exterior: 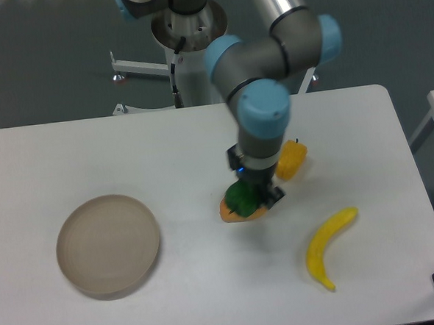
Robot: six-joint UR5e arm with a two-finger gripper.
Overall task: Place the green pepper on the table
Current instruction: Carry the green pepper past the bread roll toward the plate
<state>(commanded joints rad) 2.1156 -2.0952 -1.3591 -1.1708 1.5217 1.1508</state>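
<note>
Jaws tight around green pepper [241, 198]

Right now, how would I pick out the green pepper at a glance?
Follow the arm down to its hand near the middle of the white table. The pepper is the small dark green lump it grips, in front of an orange wedge, left of the yellow-orange pepper.

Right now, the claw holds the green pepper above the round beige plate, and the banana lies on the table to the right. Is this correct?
Not quite. In the camera view, the claw holds the green pepper above the orange bread-like piece near the table's middle, not above the round beige plate, which sits apart at the left. The banana does lie to the right.
</note>
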